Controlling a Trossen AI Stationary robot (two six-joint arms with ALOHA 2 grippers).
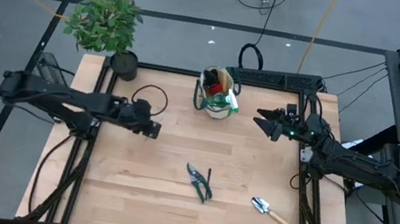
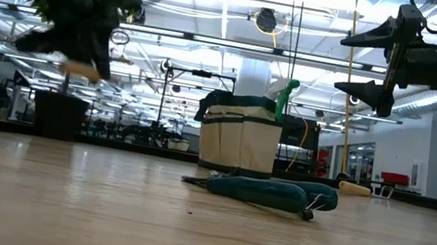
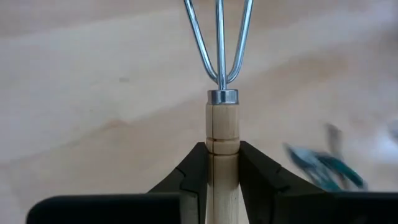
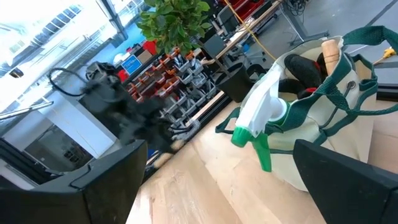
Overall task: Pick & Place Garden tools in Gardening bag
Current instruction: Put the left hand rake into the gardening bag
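My left gripper [image 3: 222, 155] is shut on a hand fork [image 3: 221, 56] with a wooden handle and bright metal tines, raised over the table's left middle [image 1: 152, 129]; in the low view its handle end [image 2: 82, 70] shows below the fingers. My right gripper [image 1: 266, 123] stands open in the air right of the gardening bag [image 1: 216, 99], nothing between its fingers. The beige, green-trimmed bag holds a green spray bottle [image 4: 264, 115], a wooden handle [image 4: 331, 55] and a dark glove [image 4: 305, 67]. Dark pruning shears [image 1: 199, 183] and a wooden-handled trowel [image 1: 271, 212] lie flat on the table. My left gripper pinches the fork's wooden handle [image 3: 222, 146] between its two fingers [image 3: 194, 171], a little behind the metal collar. The handle runs across the fingers, tines pointing toward the table's far side. The gripper slants downward, and the fork hangs clear of the table.
A leafy plant [image 1: 106, 21] in a black pot [image 1: 123, 64] stands at the table's far left corner. Bare wood lies between the bag and the shears. A black frame runs along the table's edges [image 1: 305, 209].
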